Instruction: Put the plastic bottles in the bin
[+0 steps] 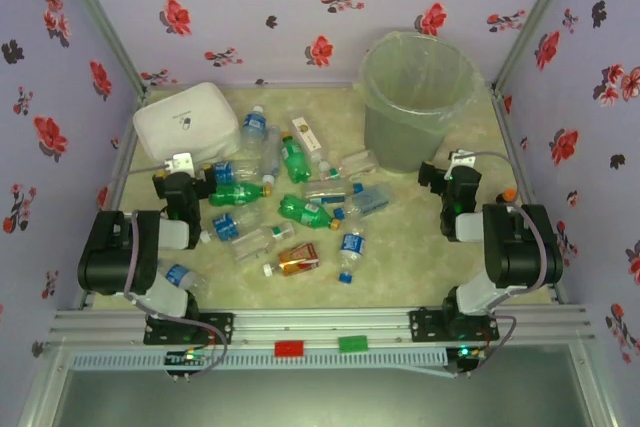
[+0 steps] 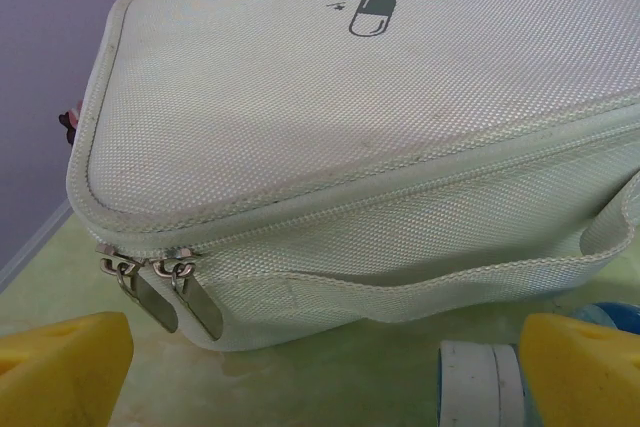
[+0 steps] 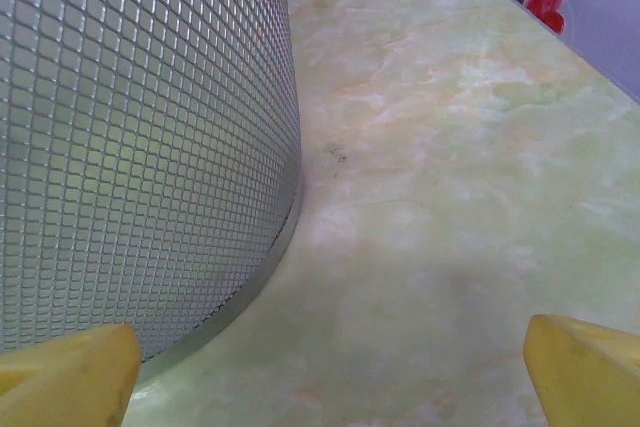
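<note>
top external first: where are the plastic bottles (image 1: 300, 210) sitting right now? — jo

they're lying scattered over the middle of the tabletop (image 1: 400, 257), mostly on their sides, greens and clears all mixed up. an amber one (image 1: 297, 262) is lying at the near edge of the pile, and one with a blue label (image 1: 183, 275) is lying apart from the rest, tucked against the left arm. the bin (image 1: 405, 142) is standing upright at the far right, just past the pile, with its liner folding over the rim. — sam

and the arms, what are they doing? — jo

the left gripper (image 1: 180, 179) is hanging at the left edge of the pile and pointing at the white medicine bag (image 1: 185, 119). left wrist is looking at that bag from close up, with two zip pulls (image 2: 165, 282) dangling off its corner. the left fingers (image 2: 60, 367) are spreading wide and gripping nothing. something white and blue (image 2: 480, 382) is poking up just inside the right-hand one, and i can't tell what it is.

the right gripper (image 1: 452, 175) is hovering just beside the bin on its near right side. right wrist is catching the bin's gridded wall curving past on the left. the right fingers (image 3: 590, 357) are gaping wide over bare tabletop, holding nothing. — sam
</note>
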Robot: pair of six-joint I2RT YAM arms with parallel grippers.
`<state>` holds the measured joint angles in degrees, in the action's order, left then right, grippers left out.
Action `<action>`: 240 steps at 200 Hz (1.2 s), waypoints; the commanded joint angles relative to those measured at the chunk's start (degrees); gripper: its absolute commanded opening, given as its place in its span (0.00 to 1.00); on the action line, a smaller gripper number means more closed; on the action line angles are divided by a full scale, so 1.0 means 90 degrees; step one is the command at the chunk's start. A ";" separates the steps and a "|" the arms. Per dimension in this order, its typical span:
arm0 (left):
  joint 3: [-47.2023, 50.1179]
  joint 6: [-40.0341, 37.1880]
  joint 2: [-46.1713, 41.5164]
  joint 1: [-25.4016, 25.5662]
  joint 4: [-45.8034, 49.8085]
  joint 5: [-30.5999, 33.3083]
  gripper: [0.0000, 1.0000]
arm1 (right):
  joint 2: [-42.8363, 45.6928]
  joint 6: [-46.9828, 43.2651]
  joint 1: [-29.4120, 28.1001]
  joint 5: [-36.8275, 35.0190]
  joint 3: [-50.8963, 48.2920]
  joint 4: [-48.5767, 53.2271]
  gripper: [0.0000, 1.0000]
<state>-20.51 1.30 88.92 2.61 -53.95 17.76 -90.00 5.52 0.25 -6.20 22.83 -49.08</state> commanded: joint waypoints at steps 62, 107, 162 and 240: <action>-0.0113 0.0014 0.0007 -0.0016 -0.0018 -0.0017 1.00 | 0.0038 -0.0077 -0.0023 0.0007 -0.0008 -0.0143 1.00; -0.0142 0.0021 0.0001 -0.0090 0.0067 -0.0159 1.00 | 0.0034 -0.0086 -0.0019 0.0001 0.0009 -0.0122 0.99; -0.0027 0.0019 -0.0104 -0.0075 -0.0088 -0.0007 1.00 | 0.0268 -0.0029 -0.0028 -0.0266 -0.0231 -0.0419 0.99; 0.0134 0.0122 -0.2183 0.0384 0.0958 0.0878 1.00 | 0.2926 0.1182 -0.0191 -0.1296 0.0707 0.3460 0.97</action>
<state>-16.27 1.32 78.04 5.41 -51.55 21.32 -67.81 8.36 -0.93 -14.52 22.63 -35.94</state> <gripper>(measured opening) 0.998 0.975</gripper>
